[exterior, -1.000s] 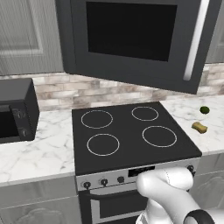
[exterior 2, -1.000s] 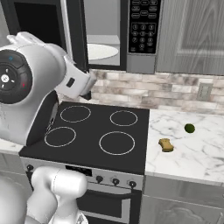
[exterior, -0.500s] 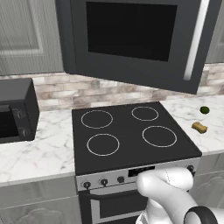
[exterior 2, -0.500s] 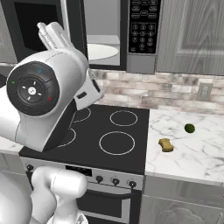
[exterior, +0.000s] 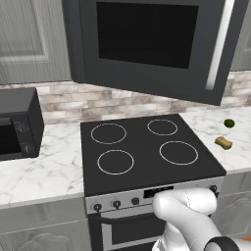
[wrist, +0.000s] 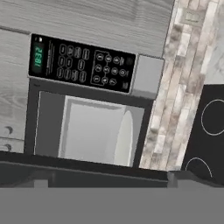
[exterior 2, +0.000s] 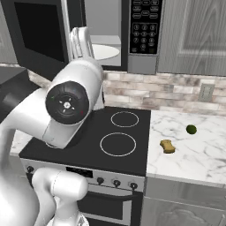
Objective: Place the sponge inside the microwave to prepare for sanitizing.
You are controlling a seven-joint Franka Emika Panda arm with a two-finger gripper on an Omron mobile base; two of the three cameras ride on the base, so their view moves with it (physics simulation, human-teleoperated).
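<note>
The sponge (exterior 2: 167, 146) lies flat on the marble counter (exterior 2: 198, 150) at the right of the right base view, just beside the black stove top (exterior 2: 110, 137) and near a small green ball (exterior 2: 191, 129), apart from both. In the left base view you see it at the right edge of the frame (exterior: 223, 142), with the ball (exterior: 229, 123) just above it in the picture.

The microwave (exterior 2: 132, 31) hangs above the stove with its door (exterior: 147, 44) swung wide open, and the white turntable (exterior 2: 103, 51) shows in the cavity. So the way in is clear and the sponge is not yet picked up.

Your gripper (exterior 2: 80, 42) points up at the upper left of the right base view, in front of the open cavity and well apart from the sponge. I cannot tell whether its fingers are spread or closed, but nothing appears to be held.

Expect the sponge to be light and soft, yielding under a squeeze, not fragile and not slippery. I judge your best hold is from above across its narrower width, near the middle, with light pressure. Keep clear of the ball as you come down; it looks likely to roll if nudged.
</note>
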